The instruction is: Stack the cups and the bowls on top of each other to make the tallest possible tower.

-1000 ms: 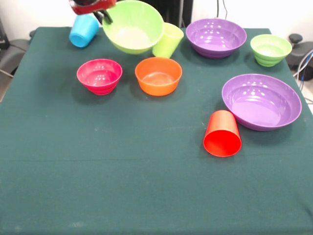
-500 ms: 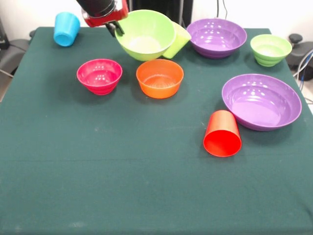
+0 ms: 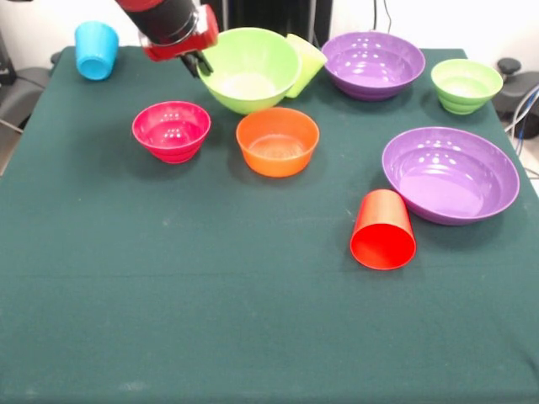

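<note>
My gripper [image 3: 199, 62] is shut on the left rim of the large lime green bowl [image 3: 253, 76] and holds it just behind the orange bowl [image 3: 277, 141]. The lime green cup [image 3: 306, 61] leans tilted against the bowl's far right side. The pink bowl [image 3: 171, 129] sits left of the orange one. The sky blue cup [image 3: 95, 49] lies on its side at the far left corner. Two purple bowls [image 3: 372, 62] [image 3: 450, 173] and the small green bowl [image 3: 466, 84] are on the right. The red cup [image 3: 383, 229] lies on its side. The orange cup is out of view.
The dark green cloth table [image 3: 210, 320] stretches wide towards the camera. Dark objects and cables show beyond the table's far corners.
My gripper has carried the large lime green bowl rightwards and down towards the orange bowl. The lime green cup was pushed and tilted. The blue cup shifted left, the orange bowl slightly right.
</note>
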Tool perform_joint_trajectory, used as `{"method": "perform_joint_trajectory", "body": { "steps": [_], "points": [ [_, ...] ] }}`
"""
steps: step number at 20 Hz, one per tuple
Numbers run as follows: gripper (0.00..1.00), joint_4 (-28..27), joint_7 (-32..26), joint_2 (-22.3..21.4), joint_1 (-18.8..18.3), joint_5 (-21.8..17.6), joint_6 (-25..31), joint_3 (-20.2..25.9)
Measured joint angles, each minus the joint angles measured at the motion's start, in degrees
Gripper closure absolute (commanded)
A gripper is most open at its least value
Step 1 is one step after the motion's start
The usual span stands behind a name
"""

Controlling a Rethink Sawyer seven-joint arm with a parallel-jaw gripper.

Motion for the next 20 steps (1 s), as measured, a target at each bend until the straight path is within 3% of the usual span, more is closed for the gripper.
{"method": "perform_joint_trajectory", "body": {
  "steps": [10,20],
  "points": [
    [1.0,-2.84,0.0,3.12,0.06,-2.52,-5.79,-0.07],
    [1.0,-4.46,-0.01,3.41,1.12,-2.49,-5.82,-0.07]
  ]
}}
